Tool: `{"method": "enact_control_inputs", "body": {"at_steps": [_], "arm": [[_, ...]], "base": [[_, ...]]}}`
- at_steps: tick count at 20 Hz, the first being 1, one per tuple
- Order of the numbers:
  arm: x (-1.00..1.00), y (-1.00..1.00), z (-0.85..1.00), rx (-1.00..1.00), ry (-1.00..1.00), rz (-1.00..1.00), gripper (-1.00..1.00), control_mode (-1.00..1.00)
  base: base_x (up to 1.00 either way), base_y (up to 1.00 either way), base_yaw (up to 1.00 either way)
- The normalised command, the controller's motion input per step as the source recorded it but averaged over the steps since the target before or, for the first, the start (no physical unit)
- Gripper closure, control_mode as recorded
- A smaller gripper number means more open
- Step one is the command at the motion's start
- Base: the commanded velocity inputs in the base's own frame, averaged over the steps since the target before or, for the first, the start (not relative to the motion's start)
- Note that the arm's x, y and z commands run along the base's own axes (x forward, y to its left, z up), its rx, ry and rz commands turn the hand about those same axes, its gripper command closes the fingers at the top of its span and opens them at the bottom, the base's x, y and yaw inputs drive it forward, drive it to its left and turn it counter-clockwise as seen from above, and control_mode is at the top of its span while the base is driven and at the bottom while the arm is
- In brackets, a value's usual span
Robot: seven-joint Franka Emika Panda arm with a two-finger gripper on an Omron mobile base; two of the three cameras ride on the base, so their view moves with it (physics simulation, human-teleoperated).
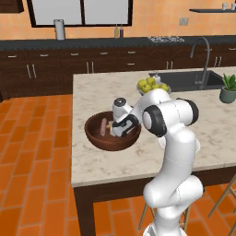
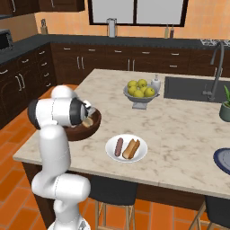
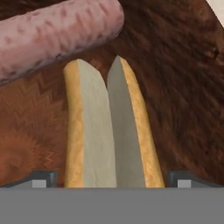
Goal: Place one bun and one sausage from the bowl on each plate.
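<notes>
Marble-look island counter (image 2: 179, 130), pale w/ grey veining, carries everything. Wooden bowl (image 1: 99, 138), wide, round, dark brown w/ visible grain, sits near the counter's left edge in left base view; arm bends down into it. Gripper (image 3: 112, 177) is inside the bowl, jaws spread wide, one tip each side of a bun (image 3: 109, 127), holding nothing. In hand view that bun's long axis runs straight away from the camera, split side up: two pale cut faces meeting in a seam, tan-golden crust on both outer flanks, far end tapering to two points. Beyond it a sausage (image 3: 57, 33), smooth mottled pink cylinder w/ rounded end, lies crosswise to the bun, close to its far tip; touching or not, can't tell. Right base view: white plate (image 2: 111, 155), small, flat, round, near the front edge, w/ another sausage (image 2: 118, 147) and another bun (image 2: 131, 149) side by side, roughly parallel, long axes running front-to-back. Grey pedestal bowl of yellow-green fruit (image 2: 140, 90) stands farther back, near the sink (image 2: 191, 87). Dark blue-grey plate (image 2: 223, 161) at right edge, partly cut off.
</notes>
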Motion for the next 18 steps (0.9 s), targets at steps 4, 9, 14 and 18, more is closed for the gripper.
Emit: {"method": "enact_control_inputs", "body": {"at_steps": [4, 9, 14, 18], "arm": [[0.05, 0.00, -0.06, 0.00, 0.00, 0.00, -1.00, -1.00], [0.00, 0.00, 0.00, 0.00, 0.00, 0.00, 1.00, -1.00], [0.00, 0.00, 0.00, 0.00, 0.00, 0.00, 1.00, -1.00], [-0.14, -0.01, 0.13, 0.00, -0.02, 0.00, 1.00, -1.00]], "base": [[0.00, 0.00, 0.00], [0.00, 0.00, 0.00], [0.00, 0.00, 0.00], [0.00, 0.00, 0.00]]}}
